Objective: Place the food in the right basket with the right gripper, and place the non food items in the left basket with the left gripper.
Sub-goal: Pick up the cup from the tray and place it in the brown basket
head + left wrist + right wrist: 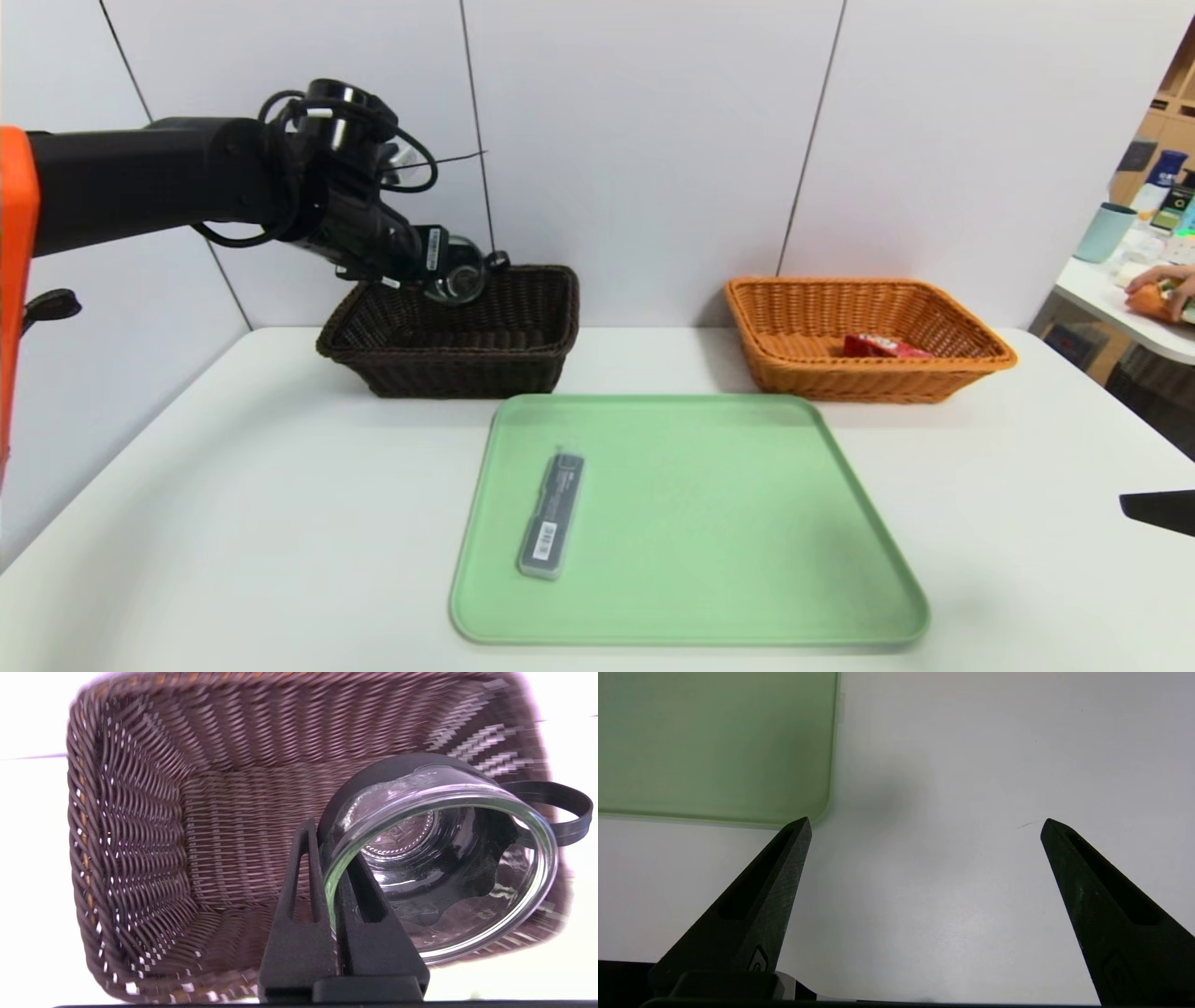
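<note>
Pale wall panels are standing behind a white tabletop (280, 523), where a green tray (709, 532) is lying between me and two wicker baskets. With my left gripper (327, 844) I'm holding a glass cup (467, 947) over the dark basket (457, 373); the fingers are closed on its wall, one inside the mouth and one outside, with only the thickness of the glass between them. My right gripper (927, 828) is waiting, wide apart and holding nothing, above the table just off the tray's near right corner.

I'm judging the cup to be rigid, fairly weighty, slick and breakable, so this one-sided pinch on the rim could let it swing or slip; I'd want it low in the basket before letting go. The dark band (420, 760) around it is probably grippier than bare glass, and the wall under the rim is offering the surest hold. The cup is leaning, its mouth tipping toward the wrist camera and its base facing down into the basket; its long axis is running slantwise from mouth to base, and the band's loop (572, 828) is jutting out on the side away from the fingers.

A slim grey case (553, 513) is lying lengthwise on the tray's left part, and a red packet (882, 347) is resting in the orange basket (868, 378).
</note>
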### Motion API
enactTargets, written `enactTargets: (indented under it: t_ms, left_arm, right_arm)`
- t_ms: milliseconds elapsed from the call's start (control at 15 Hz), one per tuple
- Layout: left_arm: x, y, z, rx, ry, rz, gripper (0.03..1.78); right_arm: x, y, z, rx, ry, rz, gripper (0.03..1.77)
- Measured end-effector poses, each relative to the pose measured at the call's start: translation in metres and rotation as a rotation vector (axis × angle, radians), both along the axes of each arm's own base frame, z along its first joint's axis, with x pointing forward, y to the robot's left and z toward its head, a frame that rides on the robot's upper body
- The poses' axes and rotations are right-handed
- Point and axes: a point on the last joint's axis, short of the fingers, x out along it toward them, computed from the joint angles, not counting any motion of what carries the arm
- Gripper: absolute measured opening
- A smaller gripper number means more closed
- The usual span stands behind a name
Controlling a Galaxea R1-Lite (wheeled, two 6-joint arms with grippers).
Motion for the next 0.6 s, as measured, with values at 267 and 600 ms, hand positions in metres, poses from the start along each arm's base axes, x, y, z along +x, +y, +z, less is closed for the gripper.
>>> enactTargets:
  t_ms: [267, 600]
  left_arm:
    - [0.023, 0.008, -0.027, 0.018, 0.021, 0.046, 0.10]
    - [0.041, 0.009, -0.054, 0.036, 0.057, 0.066, 0.10]
  right_arm:
    - [-0.002, -0.001, -0.002, 0.000, -0.001, 0.000, 1.70]
    - [-0.003, -0.001, -0.002, 0.002, -0.005, -0.002, 1.70]
